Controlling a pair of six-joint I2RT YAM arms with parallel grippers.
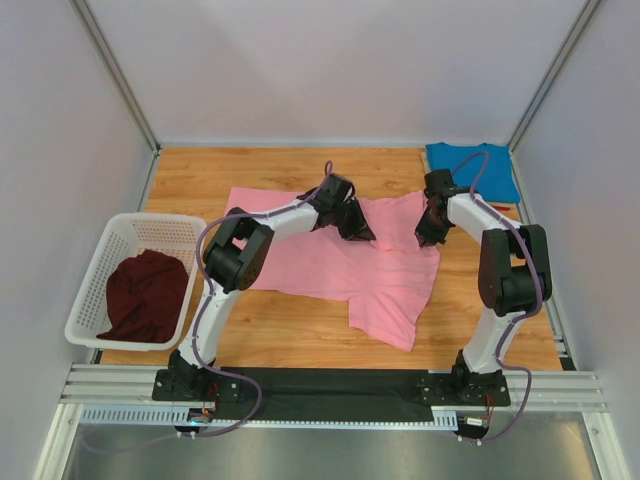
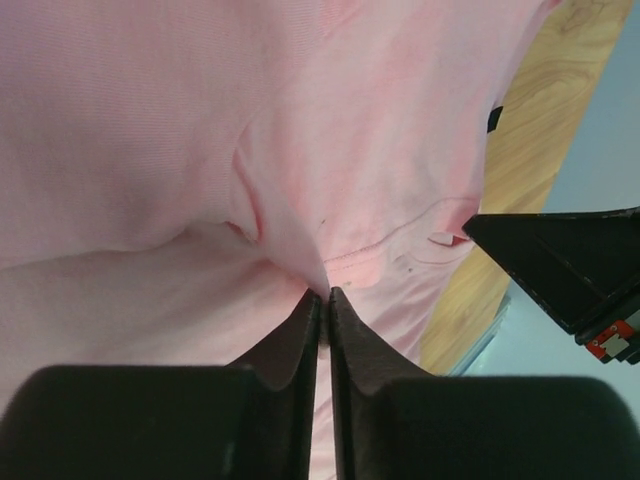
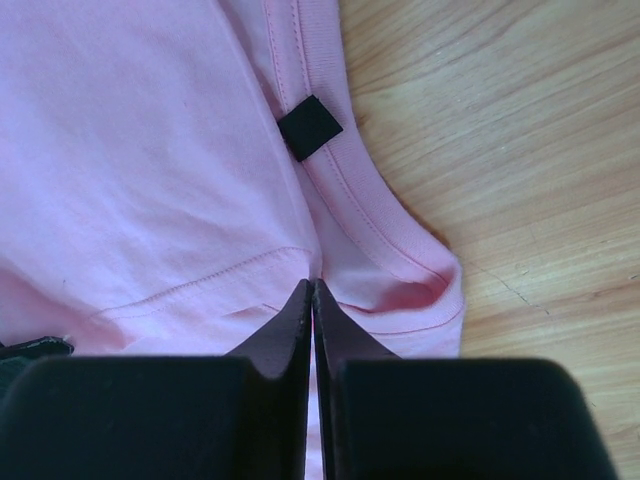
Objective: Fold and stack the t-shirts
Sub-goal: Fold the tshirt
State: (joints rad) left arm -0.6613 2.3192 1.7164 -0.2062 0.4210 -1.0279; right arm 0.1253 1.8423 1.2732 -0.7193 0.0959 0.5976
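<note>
A pink t-shirt (image 1: pixel 330 265) lies spread across the middle of the wooden table. My left gripper (image 1: pixel 358 228) is shut on a pinched ridge of its fabric (image 2: pixel 300 250) near the top middle. Near the collar at the shirt's right side, my right gripper (image 1: pixel 432 232) is shut on the pink cloth (image 3: pixel 330 265), beside a small black label (image 3: pixel 310 127). A blue t-shirt (image 1: pixel 472 168) lies folded at the far right corner. The maroon t-shirt (image 1: pixel 146 295) is bundled inside the white basket (image 1: pixel 115 240).
The white lattice basket stands at the table's left edge. Grey walls enclose the table on three sides. Bare wood (image 1: pixel 270 335) shows in front of the pink shirt and behind it (image 1: pixel 260 165). The arm bases sit on a black rail (image 1: pixel 330 385).
</note>
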